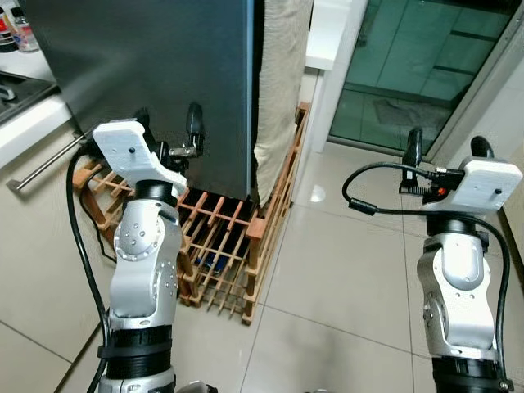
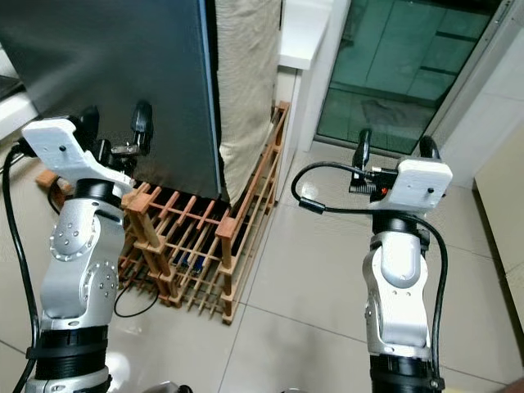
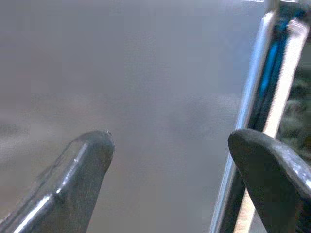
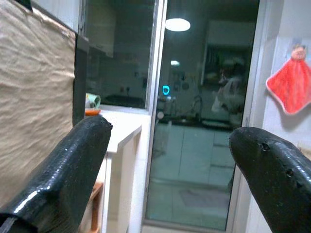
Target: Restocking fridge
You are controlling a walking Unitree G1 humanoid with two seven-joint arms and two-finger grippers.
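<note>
The fridge point(image 1: 164, 74) is a tall dark grey box, and its door face is shut as far as I can see. My left gripper point(image 1: 169, 123) is open and sits close to the lower part of that face, near the door's right edge point(image 3: 252, 97). Nothing is between its fingers point(image 3: 82, 165). Off to the right, my right gripper point(image 1: 448, 147) hangs open and empty over the tiled floor, pointing toward the glass sliding door point(image 4: 194, 121).
A wooden slatted rack point(image 1: 221, 246) stands under and in front of the fridge, with something blue point(image 1: 214, 260) inside. A beige cloth point(image 1: 282, 82) hangs along the fridge's right side. A white counter with a bar handle point(image 1: 41, 168) is at the left.
</note>
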